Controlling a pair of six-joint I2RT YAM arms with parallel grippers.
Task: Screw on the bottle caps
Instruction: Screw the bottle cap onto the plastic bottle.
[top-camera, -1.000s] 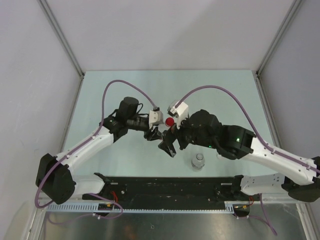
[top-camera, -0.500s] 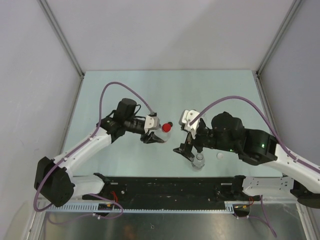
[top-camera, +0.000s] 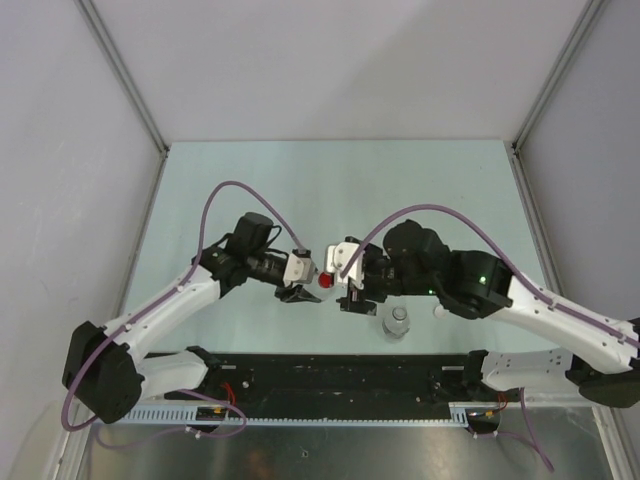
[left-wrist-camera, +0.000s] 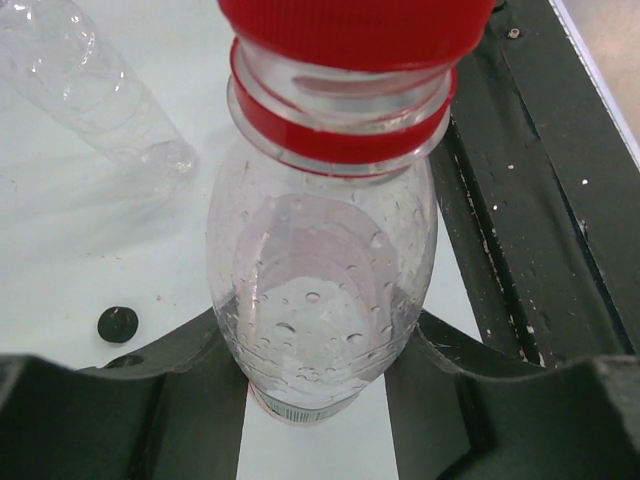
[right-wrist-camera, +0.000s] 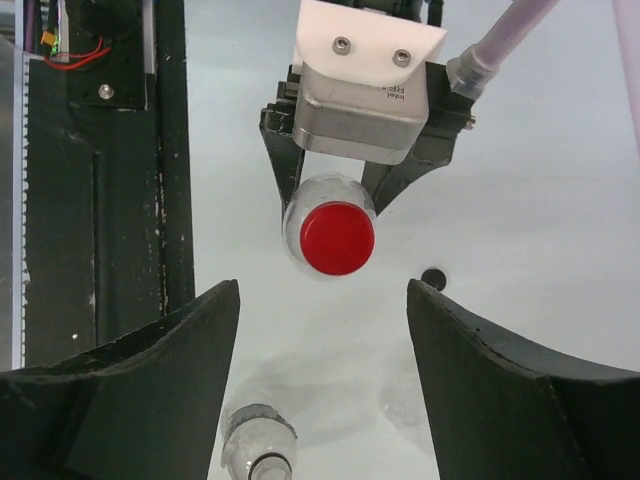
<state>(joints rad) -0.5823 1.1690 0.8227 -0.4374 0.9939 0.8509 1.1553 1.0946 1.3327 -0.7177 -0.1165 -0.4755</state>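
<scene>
Grey walls enclose a pale green table (top-camera: 250, 180), seen from above. Near its front middle the left claw (top-camera: 310, 288) is closed on a small clear bottle (top-camera: 322, 284) topped by a red cap (top-camera: 326, 281). The right claw (top-camera: 350, 296) is held just beside that cap, facing it, with its jaws parted. A second bottle (top-camera: 398, 322) stands upright just in front of the right claw, near the black rail (top-camera: 300, 370) at the table's near edge. A whitish cap (top-camera: 438, 311) lies on the table to its right.

From the left wrist, the bottle (left-wrist-camera: 320, 300) is seen gripped at its body between two dark fingers (left-wrist-camera: 160, 380), with the red cap (left-wrist-camera: 355, 30) seated on the neck. How tightly it is screwed cannot be told. A third bottle (left-wrist-camera: 95, 85) stands upright beyond, and a black cap (left-wrist-camera: 118, 323) lies apart from it.

From the right wrist, the right claw's (right-wrist-camera: 322, 290) jaws are seen wide apart with nothing between them. The red cap (right-wrist-camera: 338, 238) faces the camera beyond the fingertips, untouched by them. The black cap (right-wrist-camera: 432, 277) lies on the table behind it. The second bottle's (right-wrist-camera: 258, 450) open neck shows at the bottom edge.
</scene>
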